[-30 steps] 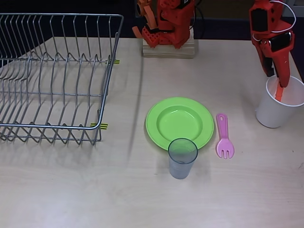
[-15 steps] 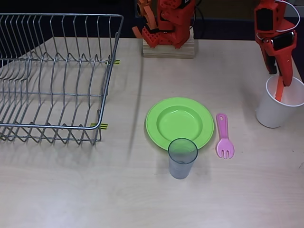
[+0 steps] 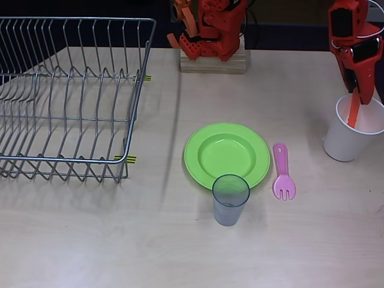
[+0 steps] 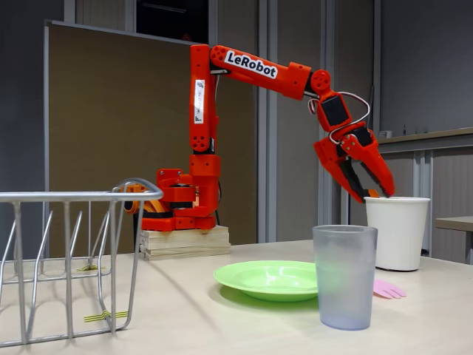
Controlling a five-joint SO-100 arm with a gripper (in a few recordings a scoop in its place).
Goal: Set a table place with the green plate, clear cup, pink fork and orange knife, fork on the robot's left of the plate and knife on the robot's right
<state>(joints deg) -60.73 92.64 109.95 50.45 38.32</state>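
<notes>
Tool (image 3: 358, 95) open at orange knife (image 3: 354, 113), white cup (image 3: 345, 147)

The arm (image 4: 251, 70) is bright orange-red plastic throughout, built from blocky segments joined at round hinges. Its upper link carries a white label reading "LeRobot" in dark letters, and the upright link bears a narrow white sticker with small print too fine to read. Black motor blocks sit in the joints near the wrist. A thin pale cable loops out beside the wrist. The fingers (image 4: 384, 181) are long, tapered and pointed. The base (image 4: 174, 207) is the same orange-red.
</notes>
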